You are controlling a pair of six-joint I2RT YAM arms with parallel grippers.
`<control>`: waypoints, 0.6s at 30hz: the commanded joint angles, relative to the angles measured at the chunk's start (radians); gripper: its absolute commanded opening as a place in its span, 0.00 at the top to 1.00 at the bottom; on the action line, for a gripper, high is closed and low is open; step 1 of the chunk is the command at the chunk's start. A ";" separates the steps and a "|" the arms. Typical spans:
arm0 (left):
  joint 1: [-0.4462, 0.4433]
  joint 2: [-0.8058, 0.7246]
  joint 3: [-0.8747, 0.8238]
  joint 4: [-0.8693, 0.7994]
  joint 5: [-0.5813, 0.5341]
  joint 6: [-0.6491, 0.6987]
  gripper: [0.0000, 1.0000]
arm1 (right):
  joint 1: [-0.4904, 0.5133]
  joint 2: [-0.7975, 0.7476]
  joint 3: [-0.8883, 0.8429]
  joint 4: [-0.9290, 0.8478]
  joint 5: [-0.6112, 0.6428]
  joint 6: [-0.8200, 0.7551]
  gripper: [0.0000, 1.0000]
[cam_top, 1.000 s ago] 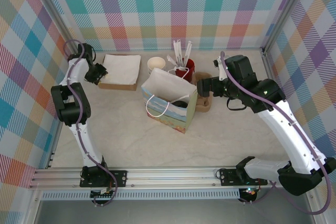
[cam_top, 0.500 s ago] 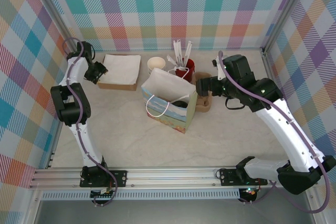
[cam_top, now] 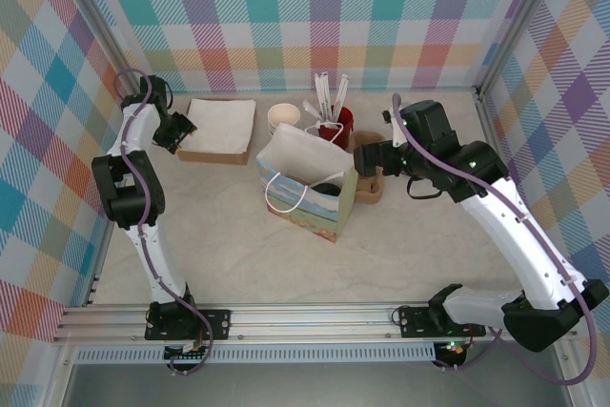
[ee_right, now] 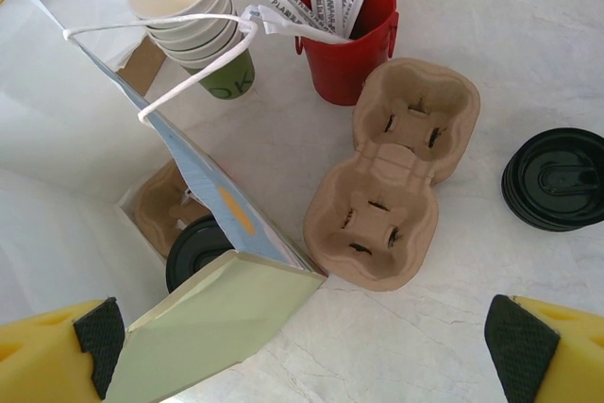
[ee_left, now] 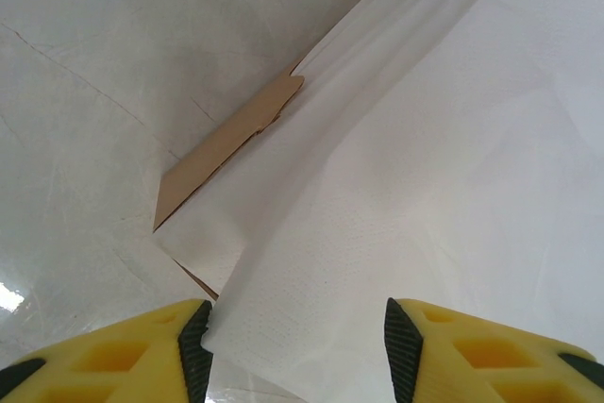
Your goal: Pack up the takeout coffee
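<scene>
Cardboard: one empty two-cup carrier (ee_right: 392,172) and one tray (ee_left: 217,153) of napkins (ee_left: 425,186). One paper bag (ee_right: 57,139), one red holder (ee_right: 344,44), one cup stack (ee_right: 189,7), one lid stack (ee_right: 557,179). The takeout coffee (ee_right: 193,250) sits inside the bag. The right gripper (ee_right: 307,335) is spread wide and empty, and has shifted slightly toward the bag. The left gripper (ee_left: 293,337) has its fingers apart over the napkins; whether it grips them cannot be told.
</scene>
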 commanded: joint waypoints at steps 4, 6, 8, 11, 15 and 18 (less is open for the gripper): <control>0.007 -0.059 0.025 -0.042 0.010 0.018 0.47 | -0.004 0.003 -0.009 0.027 -0.021 0.020 0.00; 0.006 -0.059 0.025 -0.043 0.009 0.017 0.47 | -0.004 0.003 -0.010 0.027 -0.022 0.020 0.00; 0.006 -0.061 0.025 -0.043 0.008 0.017 0.46 | -0.003 0.002 -0.012 0.026 -0.023 0.021 0.00; 0.003 -0.064 0.025 -0.045 0.007 0.016 0.46 | -0.004 -0.001 -0.016 0.028 -0.023 0.024 0.00; 0.000 -0.069 0.025 -0.049 0.005 0.016 0.44 | -0.003 -0.001 -0.018 0.029 -0.025 0.025 0.00; 0.000 -0.070 0.025 -0.047 0.006 0.019 0.43 | -0.004 -0.001 -0.020 0.032 -0.026 0.027 0.00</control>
